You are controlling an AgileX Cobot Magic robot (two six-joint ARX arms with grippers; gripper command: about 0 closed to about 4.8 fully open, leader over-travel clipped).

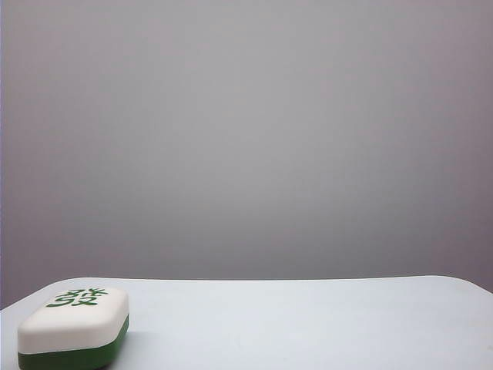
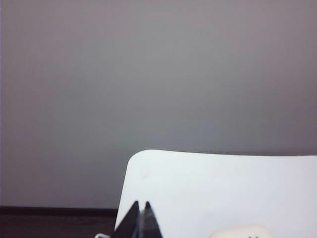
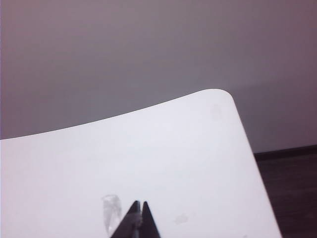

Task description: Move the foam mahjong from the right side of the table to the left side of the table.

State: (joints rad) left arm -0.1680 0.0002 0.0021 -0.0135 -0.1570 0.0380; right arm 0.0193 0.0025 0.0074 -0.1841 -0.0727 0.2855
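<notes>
A white table [image 1: 308, 316] with rounded corners stands before a plain grey wall [image 1: 246, 131]. The foam mahjong [image 1: 75, 327], white on top with a dark green base and a green character, lies flat at the table's left near corner, with bare tabletop around it. The left gripper [image 2: 140, 220] hangs by the table's left edge, its fingertips pressed together, empty. The right gripper [image 3: 136, 220] hovers over the right side, fingertips likewise together, near a faint smudge [image 3: 112, 210].
</notes>
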